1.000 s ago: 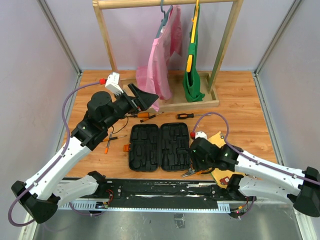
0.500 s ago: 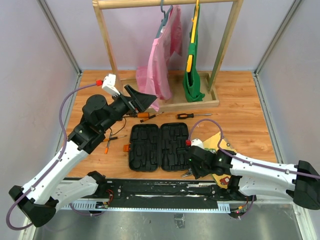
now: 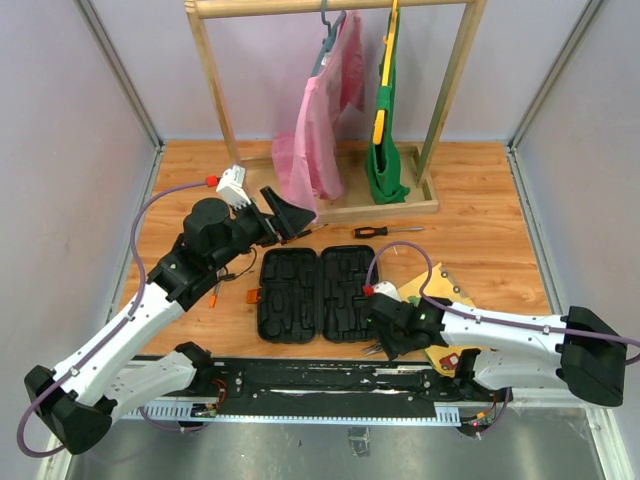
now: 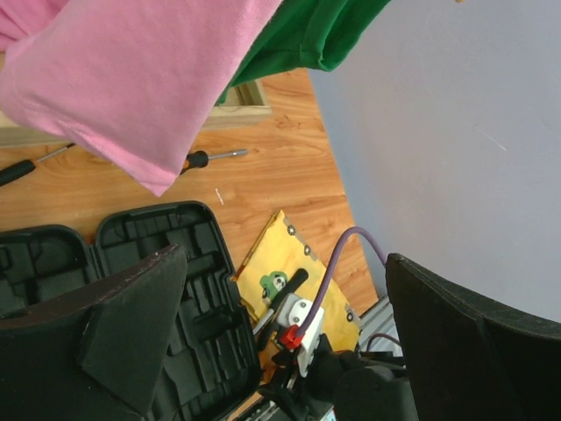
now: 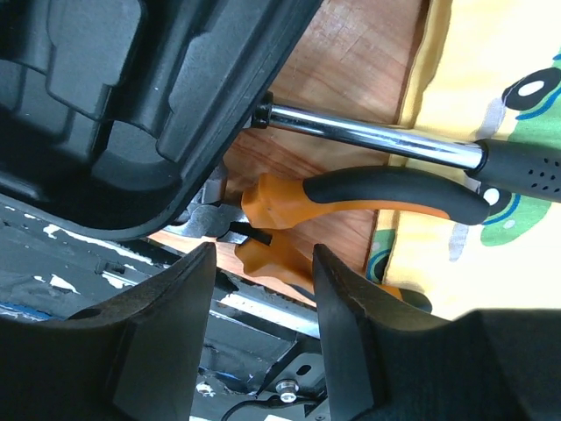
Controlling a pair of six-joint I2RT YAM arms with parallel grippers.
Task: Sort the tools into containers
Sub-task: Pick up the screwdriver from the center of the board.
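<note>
Near the left edge of the worktop [image 3: 480, 200], a small orange-tipped screwdriver [image 3: 214, 293] is seen lying flat, partly covered by the left arm. The left hand [image 3: 287, 213] is held above the wood behind the case, toward the far side, with its fingers spread fully apart and nothing between them. A dark-handled screwdriver [image 4: 16, 172] is partly hidden below it.

The black tool case [image 3: 318, 295] is laid open and flat in the middle of the worktop, close to the near edge, with both moulded halves facing up. Its orange latch [image 3: 253, 296] is seen on the left side. Behind it, along the far edge, a wooden rack [image 3: 345, 208] is stood with a pink garment [image 3: 320, 130] and a green garment [image 3: 385, 150] hung on it. An orange-and-black screwdriver [image 3: 385, 231] is laid just in front of the rack's base.

At the case's near right corner, the right hand [image 5: 263, 256] is lowered over the orange-handled pliers [image 5: 351, 186]. Its fingers are held partly apart, one on each side of the pliers' joint; whether they touch it cannot be told. A chrome-shafted hammer [image 5: 377, 140] is laid just beside the pliers, its black grip resting on the yellow cloth [image 3: 448, 292].
</note>
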